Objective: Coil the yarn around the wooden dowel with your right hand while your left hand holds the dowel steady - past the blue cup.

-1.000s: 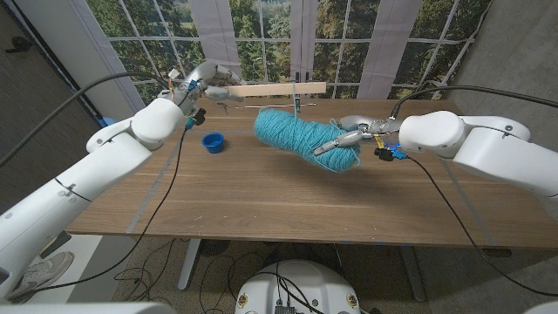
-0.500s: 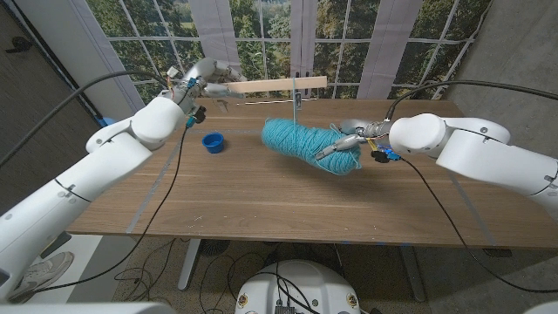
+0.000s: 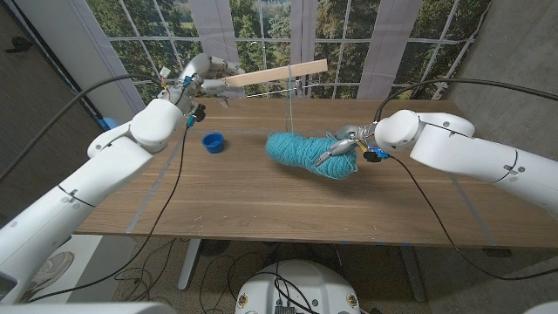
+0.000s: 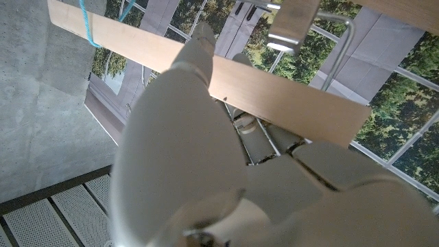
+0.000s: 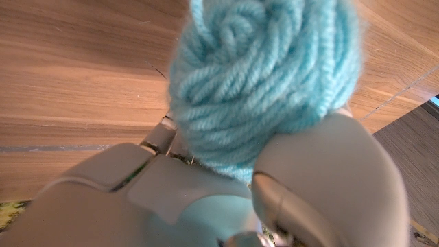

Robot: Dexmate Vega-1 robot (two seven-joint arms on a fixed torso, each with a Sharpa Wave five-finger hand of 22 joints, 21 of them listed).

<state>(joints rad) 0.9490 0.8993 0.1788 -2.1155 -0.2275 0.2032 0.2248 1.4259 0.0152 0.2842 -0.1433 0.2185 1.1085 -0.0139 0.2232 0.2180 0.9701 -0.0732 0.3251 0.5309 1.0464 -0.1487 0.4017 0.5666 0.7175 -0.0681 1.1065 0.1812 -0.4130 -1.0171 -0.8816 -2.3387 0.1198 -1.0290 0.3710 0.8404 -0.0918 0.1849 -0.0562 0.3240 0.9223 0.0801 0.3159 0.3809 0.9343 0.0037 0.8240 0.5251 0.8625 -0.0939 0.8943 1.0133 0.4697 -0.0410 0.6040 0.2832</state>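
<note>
At upper left of the head frame the left hand (image 3: 202,71) holds one wooden dowel (image 3: 277,75) raised and tilted above the far counter (image 3: 235,196) edge, a single strand already looped near its free end, while at centre right the right hand (image 3: 340,148) grips one turquoise yarn skein (image 3: 309,152) held above the counter. Judgement: the dowel should be kept fixed and the skein lifted and circled round it under light tension, laying turns side by side. Count: one blue cup (image 3: 212,141), one dowel, one skein.
</note>
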